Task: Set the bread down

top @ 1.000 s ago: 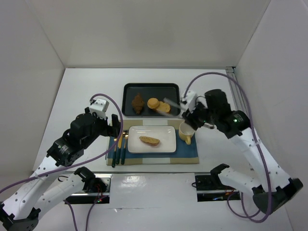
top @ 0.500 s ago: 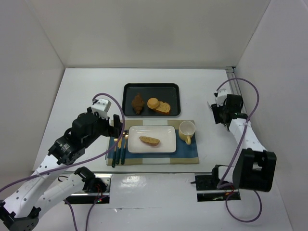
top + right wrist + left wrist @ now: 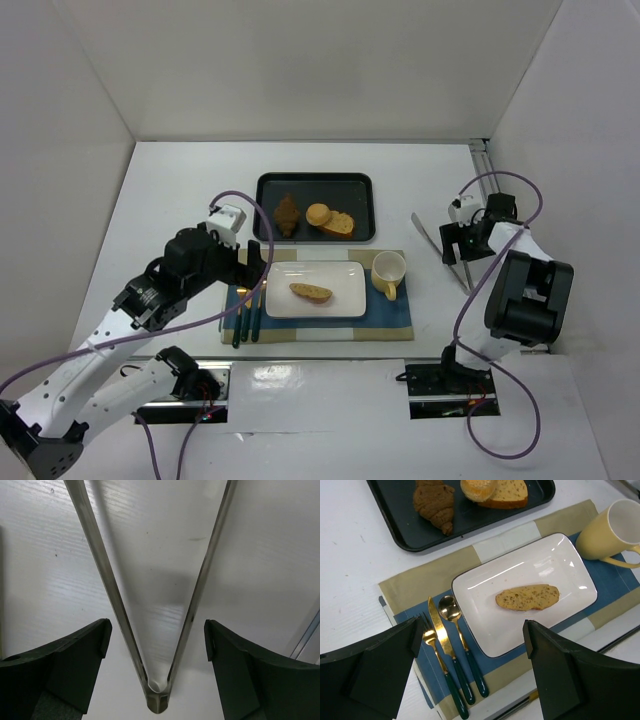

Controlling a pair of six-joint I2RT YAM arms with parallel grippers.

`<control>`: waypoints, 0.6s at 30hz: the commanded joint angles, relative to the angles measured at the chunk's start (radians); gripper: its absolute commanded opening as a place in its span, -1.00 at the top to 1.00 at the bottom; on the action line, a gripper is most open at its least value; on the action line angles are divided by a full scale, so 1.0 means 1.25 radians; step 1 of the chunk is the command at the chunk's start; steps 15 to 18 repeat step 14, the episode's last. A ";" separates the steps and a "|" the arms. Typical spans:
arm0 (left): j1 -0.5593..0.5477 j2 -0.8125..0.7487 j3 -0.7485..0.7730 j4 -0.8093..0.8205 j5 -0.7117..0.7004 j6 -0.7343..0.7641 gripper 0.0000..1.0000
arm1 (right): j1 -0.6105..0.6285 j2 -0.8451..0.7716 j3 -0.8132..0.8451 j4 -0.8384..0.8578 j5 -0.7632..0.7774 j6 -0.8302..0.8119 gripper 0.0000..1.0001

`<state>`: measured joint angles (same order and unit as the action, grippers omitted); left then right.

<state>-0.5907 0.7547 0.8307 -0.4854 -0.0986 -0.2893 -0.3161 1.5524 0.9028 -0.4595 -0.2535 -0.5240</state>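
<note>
Black right gripper (image 3: 156, 630) spread wide, empty — steel tongs (image 3: 107, 585) lie untouched on the table (image 3: 260, 540) beneath it. Left gripper (image 3: 471, 630) gapes too, holding nothing. Bread (image 3: 527, 597) rests on the white plate (image 3: 555, 562) — seemingly delivered, hence the tongs laid down.

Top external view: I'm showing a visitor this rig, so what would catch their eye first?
Probably the small oval slice of tan bread lying alone on the white rectangular plate at the centre. Behind it, the black tray holds a dark brown pastry, a round golden roll and a wider slice. At right, metal tongs lie on the white table under the open right gripper.
</note>
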 commanded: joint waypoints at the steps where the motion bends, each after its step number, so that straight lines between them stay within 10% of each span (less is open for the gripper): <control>1: -0.001 0.024 0.001 0.036 0.057 0.012 -1.00 | -0.031 -0.031 0.011 -0.052 -0.071 -0.047 -0.75; 18: -0.001 0.237 0.067 0.086 0.245 0.029 -0.85 | -0.061 -0.439 0.001 -0.062 -0.276 -0.004 -1.00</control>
